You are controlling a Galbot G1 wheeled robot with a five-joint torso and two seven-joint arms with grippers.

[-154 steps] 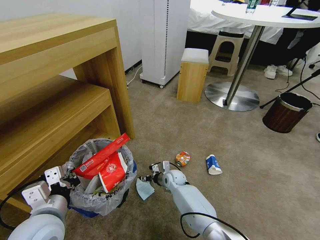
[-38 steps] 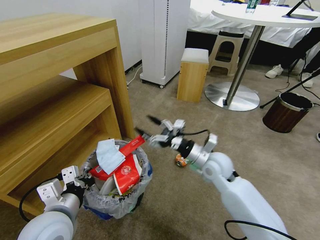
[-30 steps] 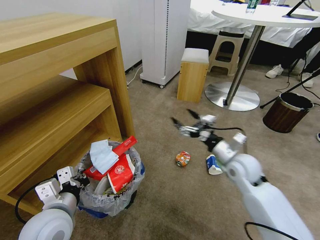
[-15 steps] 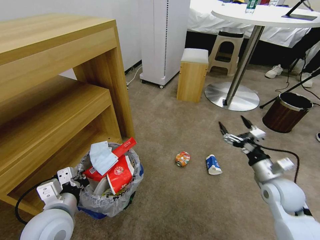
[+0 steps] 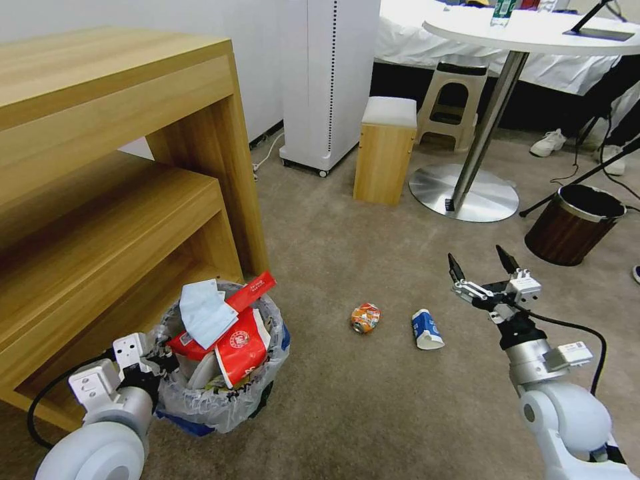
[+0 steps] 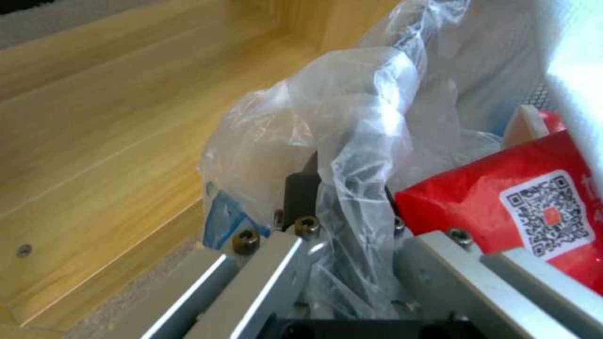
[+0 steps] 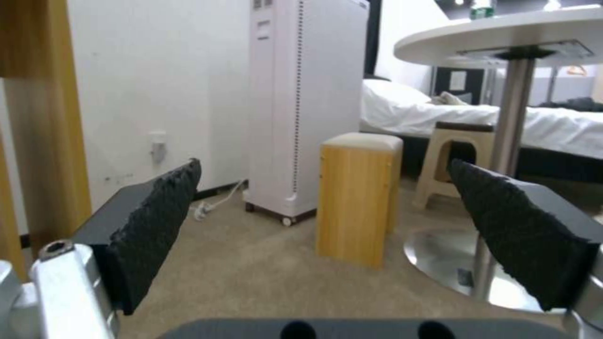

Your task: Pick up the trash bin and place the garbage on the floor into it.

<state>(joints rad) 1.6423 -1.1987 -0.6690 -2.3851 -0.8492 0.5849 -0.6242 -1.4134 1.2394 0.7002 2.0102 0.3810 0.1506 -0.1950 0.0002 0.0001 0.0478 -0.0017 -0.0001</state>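
Across the beige carpet floor (image 5: 373,413) I see a wooden two-tier shelf unit (image 5: 100,167) on my left, a white tower appliance (image 5: 330,80) against the wall, a small wooden stool with a pale top (image 5: 385,150), a plastic step stool (image 5: 459,100) and a round white table (image 5: 533,30) on a steel pedestal. A brown wood-grain bin (image 5: 572,223) stands well off to my right.

Two pieces of litter lie loose on the carpet: one crushed orange can (image 5: 365,317) and one blue-white paper cup (image 5: 426,329), close beside each other. The cup lies on its side, its long axis running roughly away from me, the crumpled white end nearer.

The trash bin (image 5: 220,393) sits on the floor by the foot of the shelf unit, upright, mouth up, its clear liner bag (image 6: 352,141) puffed over the rim. It is heaped: a blue tissue (image 5: 203,312) on top, and a long red wrapper (image 5: 250,292) slanting up and away to the right, past the rim.

My left gripper (image 5: 148,363) is at the bin's near-left edge; in the left wrist view my fingers are closed on the rim with the liner bunched between them. My right gripper (image 5: 485,268) hangs in the air above the carpet, to the right of the cup, with its two black fingers (image 7: 157,207) spread wide and nothing between them.
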